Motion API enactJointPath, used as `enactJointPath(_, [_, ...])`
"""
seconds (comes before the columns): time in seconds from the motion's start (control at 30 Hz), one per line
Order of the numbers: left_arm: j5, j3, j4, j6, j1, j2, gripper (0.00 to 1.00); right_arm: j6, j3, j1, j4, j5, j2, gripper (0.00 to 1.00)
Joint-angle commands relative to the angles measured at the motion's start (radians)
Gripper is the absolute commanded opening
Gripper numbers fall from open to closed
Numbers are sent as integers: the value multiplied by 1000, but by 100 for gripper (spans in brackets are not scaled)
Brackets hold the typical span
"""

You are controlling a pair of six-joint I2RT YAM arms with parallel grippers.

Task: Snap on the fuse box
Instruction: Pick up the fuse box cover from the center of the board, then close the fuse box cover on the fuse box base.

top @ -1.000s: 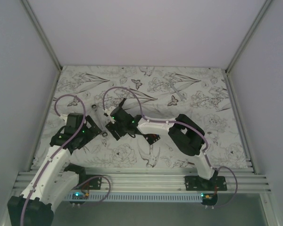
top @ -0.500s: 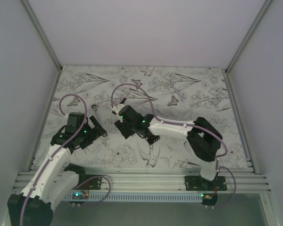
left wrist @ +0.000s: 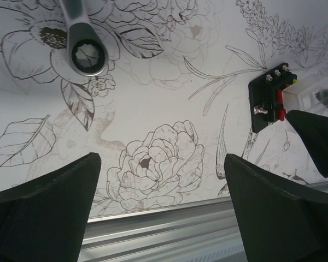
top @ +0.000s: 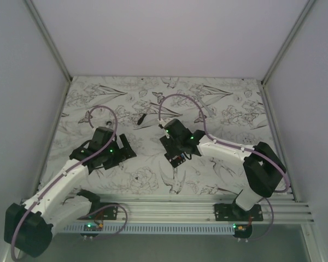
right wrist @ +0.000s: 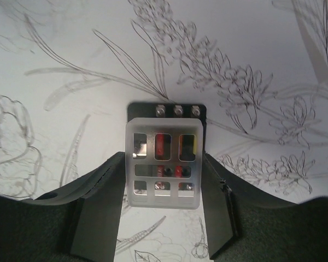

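Your right claw point(right wrist: 163, 174) just brought the clear cover over to the fuse box point(right wrist: 167, 111), so it's now well right of your left claw point(left wrist: 161, 164). Right's clamped on the cover, fuse box below; left's wide open. Snap's probably next.

Black fuse box point(right wrist: 164, 158), translucent cover point(right wrist: 135, 180) over red, yellow fuses point(right wrist: 163, 144)

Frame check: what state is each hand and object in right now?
left hand: open, empty
right hand: shut on the clear cover
clear cover: over the fuse box; fully latched or not, cannot tell
fuse box: under the cover, fuses in its slots
wrench: lying flat, untouched
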State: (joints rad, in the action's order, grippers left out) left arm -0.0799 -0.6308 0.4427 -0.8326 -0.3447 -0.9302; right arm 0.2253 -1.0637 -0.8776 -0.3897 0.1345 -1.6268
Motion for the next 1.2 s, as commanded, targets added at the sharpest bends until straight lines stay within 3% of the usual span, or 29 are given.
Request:
enactJointPath(0.0, [31,-42,-19,-14,-42,-42,100,24,18,22,-15,11,22,56])
enactJointPath(1.0, [43,-70,-41,-23,-108,-111,100,43,86,48,35,-14,-22,62])
enactJointPath(1.17, [42,-75,-46,-26,-111,-122,100,47,87,49,31,-29,5,69])
